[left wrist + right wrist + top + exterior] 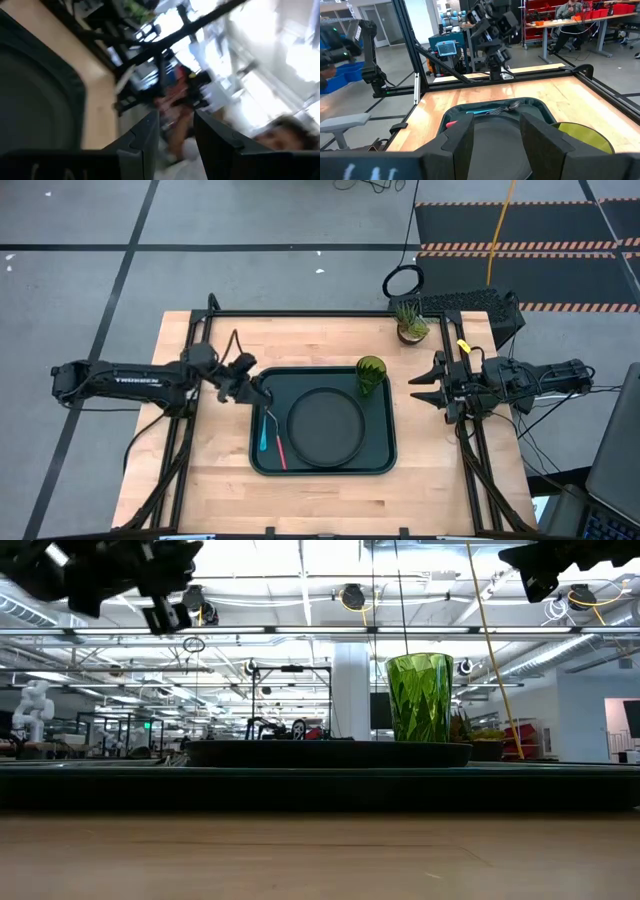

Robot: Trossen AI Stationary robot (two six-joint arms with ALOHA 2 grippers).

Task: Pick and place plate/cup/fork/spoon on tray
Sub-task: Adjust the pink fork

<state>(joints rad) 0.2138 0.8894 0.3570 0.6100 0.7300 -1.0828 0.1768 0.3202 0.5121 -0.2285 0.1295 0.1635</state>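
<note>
From above, the tray (pixel 322 425) sits at the middle of the desk (pixel 215 480). On it lie the plate (pixel 325 428), the cup (pixel 370 374) in the tray's far right corner, and the spoon (pixel 266 431) and fork (pixel 277 442) side by side along its left edge. The left tool (pixel 262 392) hangs over the tray's far left corner, holding nothing, jaws narrowly apart. The right tool (pixel 420 391) waits off the tray's right edge, fingers spread, empty. White lettering on the left arm looks like "TROSSEN". A potted plant (pixel 410 321) stands near the desk's far edge.

From desk level, the cup (pixel 419 697) stands upright on the tray (pixel 320 775), beside the plate's rim (pixel 300 750). Both arms show only at the top, well above the tray. No readable writing.

The left wrist view is blurred; two dark fingers (pixel 145 140) stand a narrow gap apart with nothing between them, the tray's corner (pixel 45 95) alongside.

The right wrist view looks across the plate (pixel 495 132), with spoon (pixel 497 108) and fork (pixel 452 123) beyond and the cup's rim (pixel 585 135) near; the fingers (pixel 460 137) are apart and empty.

All four items appear placed, so the step is likely retreat: draw the left tool, already high and clear of the cutlery, back to the left, off the tray.
</note>
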